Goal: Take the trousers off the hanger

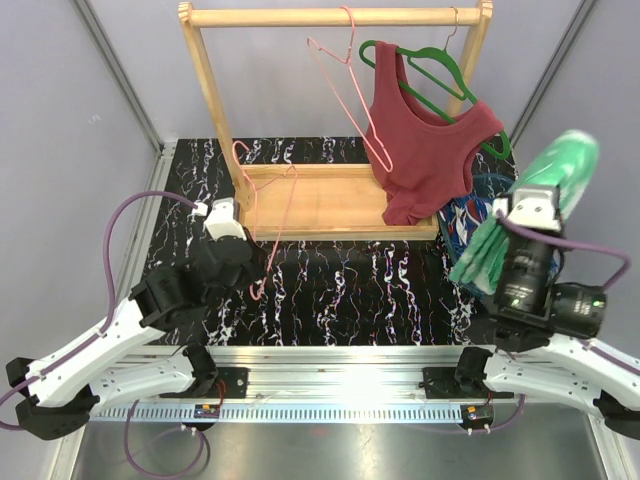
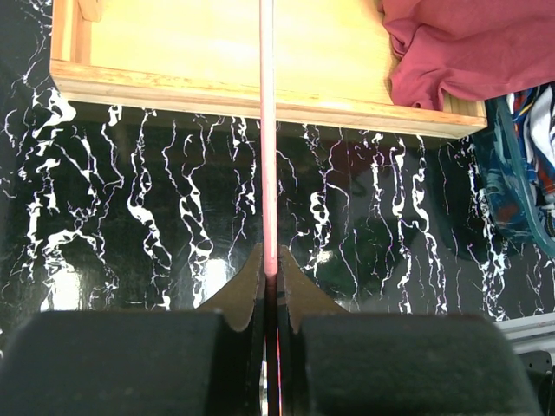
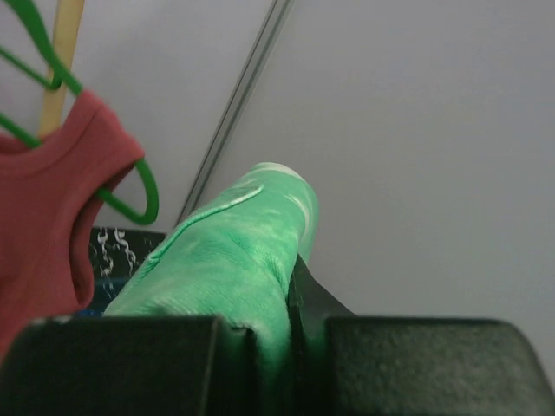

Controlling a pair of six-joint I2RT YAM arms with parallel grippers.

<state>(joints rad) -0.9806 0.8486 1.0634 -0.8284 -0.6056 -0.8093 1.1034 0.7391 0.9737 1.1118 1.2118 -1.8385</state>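
The green-and-white tie-dye trousers [image 1: 565, 165] are pinched in my right gripper [image 1: 543, 190], raised at the right of the table, with one end hanging down [image 1: 488, 252]. In the right wrist view the cloth [image 3: 225, 260] fills the shut jaws of the gripper [image 3: 282, 290]. The blue printed clothing lies in a see-through blue basket by the rack's right foot and also shows in the left wrist view [image 2: 525, 182]. My left gripper [image 1: 232, 232] is shut on a bare pink wire hanger [image 1: 275, 215]. In the left wrist view its wire [image 2: 268, 130] runs straight out of the closed gripper [image 2: 270, 264].
A wooden rack [image 1: 330, 17] with a tray base [image 1: 330, 200] stands at the back. On its rail hang a second pink hanger [image 1: 345, 80] and a green hanger [image 1: 440, 65] bearing a dark red tank top [image 1: 430, 150]. Grey walls close in both sides.
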